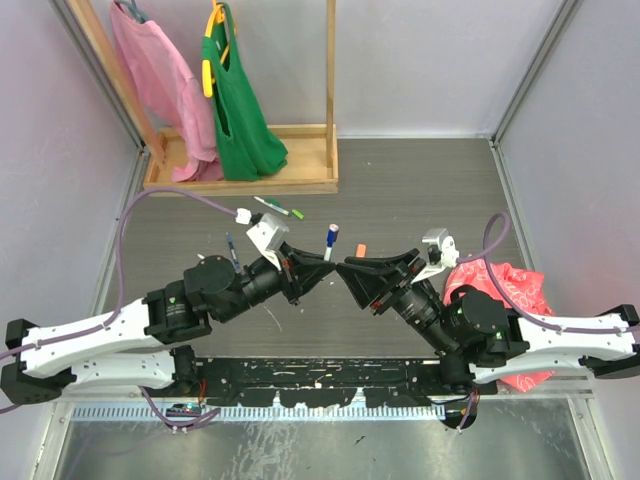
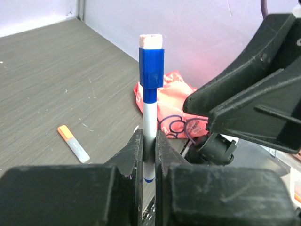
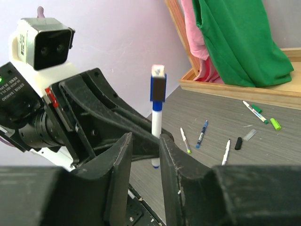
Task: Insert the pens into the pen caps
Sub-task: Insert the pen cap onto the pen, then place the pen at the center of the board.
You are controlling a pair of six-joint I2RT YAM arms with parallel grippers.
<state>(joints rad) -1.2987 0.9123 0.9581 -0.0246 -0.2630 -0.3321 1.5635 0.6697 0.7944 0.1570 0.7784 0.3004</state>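
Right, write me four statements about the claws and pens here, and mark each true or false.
1. The left claw grips a blue pen upright. True.
2. That pen's upper end is bare. False: a blue cap sits on it.
3. The right claw is clamped on a pen. False: its jaws stand apart with nothing between them.
4. An orange-ended pen lies flat on the table. True.
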